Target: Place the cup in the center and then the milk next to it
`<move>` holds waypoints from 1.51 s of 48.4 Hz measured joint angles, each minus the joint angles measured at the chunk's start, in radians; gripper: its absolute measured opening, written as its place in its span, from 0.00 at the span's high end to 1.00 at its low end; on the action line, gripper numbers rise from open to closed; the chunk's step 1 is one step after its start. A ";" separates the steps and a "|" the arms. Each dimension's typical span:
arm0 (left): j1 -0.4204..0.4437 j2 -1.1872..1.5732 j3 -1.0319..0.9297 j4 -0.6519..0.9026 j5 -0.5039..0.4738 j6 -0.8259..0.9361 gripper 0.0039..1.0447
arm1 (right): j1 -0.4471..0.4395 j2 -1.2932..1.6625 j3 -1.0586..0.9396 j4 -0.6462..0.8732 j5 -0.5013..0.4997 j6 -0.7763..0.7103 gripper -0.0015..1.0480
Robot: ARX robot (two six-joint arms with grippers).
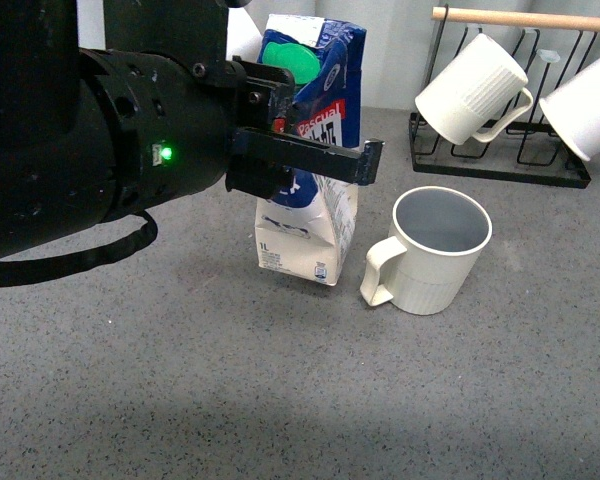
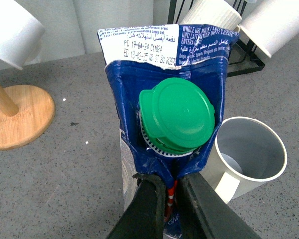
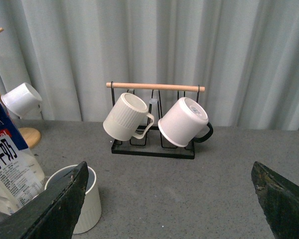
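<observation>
- My left gripper (image 2: 170, 184) is clenched on the milk (image 1: 310, 190). In the left wrist view its two fingers sit close together, with the carton's blue-and-red skin pinched between them.
- The grip is high on the carton, just under the green cap (image 2: 177, 114). In the front view one finger (image 1: 315, 158) crosses the label.
- The milk's base is down on the grey bench (image 1: 180, 380), near the middle of my front view. The carton's top panel looks creased.
- The cup (image 1: 440, 250) stands upright on the bench, just beside the milk on its right. Its mouth is open upward and its loop handle points toward the carton's base. I can see a narrow gap between them.
- My right gripper (image 3: 168, 167) is released. Its fingers are spread wide with nothing between them, and it sits back from the cup and the milk.
- Behind the cup, a black wire rack (image 1: 500, 170) with a wooden bar carries a ribbed mug (image 1: 475, 90) and a second white mug (image 1: 590, 100).
- A wooden stand (image 2: 17, 114) holding a small white cup (image 2: 10, 30) sits off to the milk's other side.
</observation>
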 joint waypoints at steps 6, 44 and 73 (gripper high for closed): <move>-0.010 0.025 0.010 0.013 -0.001 0.021 0.96 | 0.000 0.000 0.000 0.000 0.000 0.000 0.09; -0.035 0.116 0.018 0.064 -0.041 0.073 0.86 | 0.000 0.000 0.000 0.000 0.000 0.000 0.09; -0.040 -0.010 0.018 0.028 -0.030 0.057 0.06 | 0.000 0.000 0.000 0.000 0.000 0.000 0.09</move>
